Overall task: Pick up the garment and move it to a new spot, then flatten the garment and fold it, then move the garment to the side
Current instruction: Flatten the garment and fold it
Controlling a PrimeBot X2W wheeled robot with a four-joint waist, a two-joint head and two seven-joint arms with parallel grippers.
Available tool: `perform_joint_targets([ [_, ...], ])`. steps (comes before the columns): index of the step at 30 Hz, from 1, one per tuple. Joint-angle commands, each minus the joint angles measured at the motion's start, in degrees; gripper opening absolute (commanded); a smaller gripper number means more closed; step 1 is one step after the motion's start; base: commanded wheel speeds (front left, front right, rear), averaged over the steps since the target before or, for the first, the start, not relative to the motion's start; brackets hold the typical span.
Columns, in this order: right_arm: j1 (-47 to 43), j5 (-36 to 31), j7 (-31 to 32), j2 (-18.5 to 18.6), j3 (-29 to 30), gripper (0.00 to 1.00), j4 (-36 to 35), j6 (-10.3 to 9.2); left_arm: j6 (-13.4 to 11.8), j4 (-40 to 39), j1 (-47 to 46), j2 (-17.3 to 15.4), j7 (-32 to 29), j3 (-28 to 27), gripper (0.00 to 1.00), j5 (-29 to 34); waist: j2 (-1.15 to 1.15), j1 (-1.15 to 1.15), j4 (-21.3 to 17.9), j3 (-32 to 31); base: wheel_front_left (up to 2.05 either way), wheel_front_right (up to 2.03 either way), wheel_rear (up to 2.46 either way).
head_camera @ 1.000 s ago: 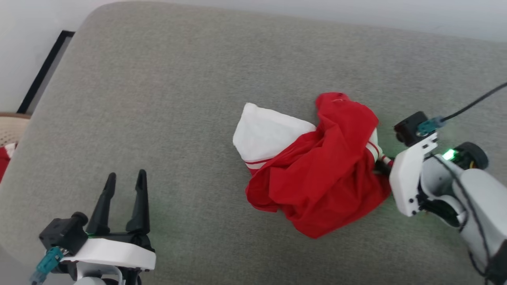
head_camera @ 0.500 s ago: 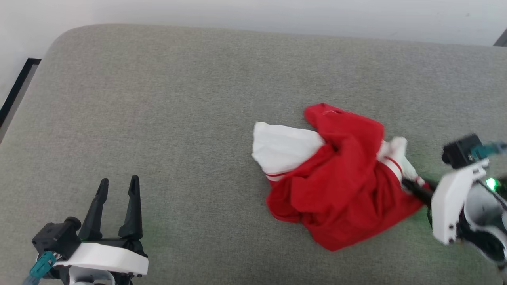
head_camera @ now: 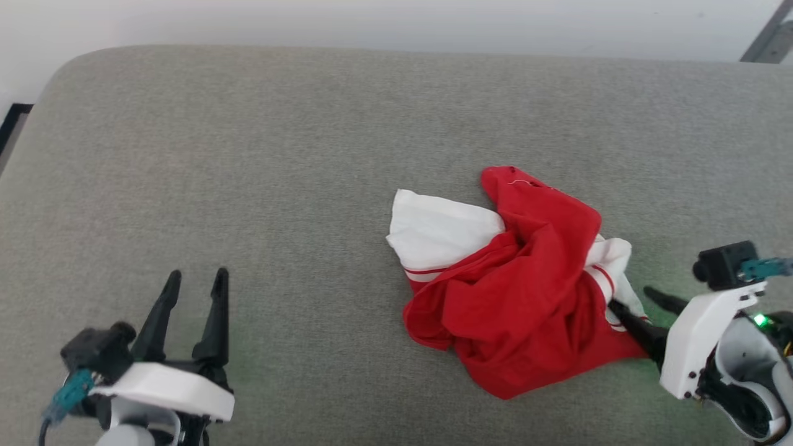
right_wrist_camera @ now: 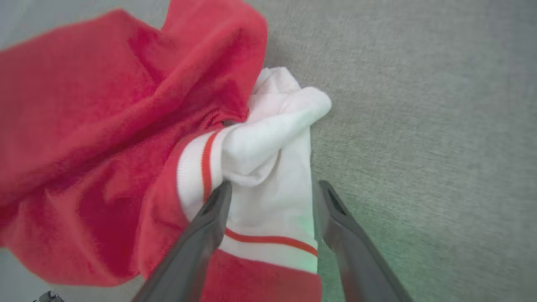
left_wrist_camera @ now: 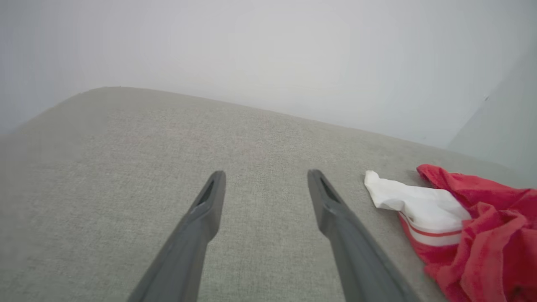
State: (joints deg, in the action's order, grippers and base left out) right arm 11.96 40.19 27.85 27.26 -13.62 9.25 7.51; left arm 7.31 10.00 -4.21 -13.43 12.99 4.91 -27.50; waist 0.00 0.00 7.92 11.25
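I see a broad grey woven-fabric cushion with a rounded corner (head_camera: 248, 155) stretching across my feed under soft, even light. Behind it runs a plain pale wall (head_camera: 372, 21). A black strip (head_camera: 11, 121) edges the left; a slanted grey bar (head_camera: 768, 37) crosses the top right.

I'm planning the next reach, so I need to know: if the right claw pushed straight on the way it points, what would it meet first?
The crumpled red jersey T-shirt: its white striped sleeve lies between the fingers of the open right claw, so contact would likely come at once.
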Motion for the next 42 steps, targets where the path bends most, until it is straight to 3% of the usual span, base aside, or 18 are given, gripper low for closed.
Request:
perform_joint_targets([
  [1,-1.0,-0.3,-1.0,-0.5,1.0,1.00,-1.0,-0.04,0.2,-0.5,-1.7,-0.7,-1.1,0.9,1.00,-0.7,0.00,0.00,-0.7,0.0,0.00,0.00,0.00],
  [9,-2.9,-4.7,-7.8,-3.9,8.1,1.00,-6.9,-0.04,0.2,-2.8,-10.1,-7.3,-14.8,8.2,1.00,-8.0,0.00,0.00,-4.6,-0.3,0.00,0.00,0.00],
  [16,-3.2,-10.7,-16.4,-8.4,13.3,1.00,-8.0,-0.03,0.2,-1.5,-20.1,-11.3,-30.6,14.0,1.00,-13.6,0.00,0.00,-8.7,-0.3,0.00,0.00,0.00],
  [27,-1.2,-18.6,-28.1,-14.9,17.7,1.00,-6.1,-0.03,-0.8,10.8,-33.3,-10.7,-50.9,19.9,1.00,-15.8,0.00,0.00,-14.8,1.2,0.00,0.00,0.00],
  [36,0.6,-19.7,-32.0,-17.7,16.7,1.00,-3.5,-0.04,-3.2,23.1,-40.8,-8.4,-61.5,23.9,1.00,-14.6,0.00,0.00,-19.0,3.0,0.00,0.00,0.00],
  [42,1.8,-18.6,-32.6,-17.8,15.2,1.00,-2.4,-0.03,-6.6,30.5,-43.2,-8.4,-64.7,26.7,1.00,-11.1,0.00,0.00,-20.8,4.9,0.00,0.00,0.00],
])
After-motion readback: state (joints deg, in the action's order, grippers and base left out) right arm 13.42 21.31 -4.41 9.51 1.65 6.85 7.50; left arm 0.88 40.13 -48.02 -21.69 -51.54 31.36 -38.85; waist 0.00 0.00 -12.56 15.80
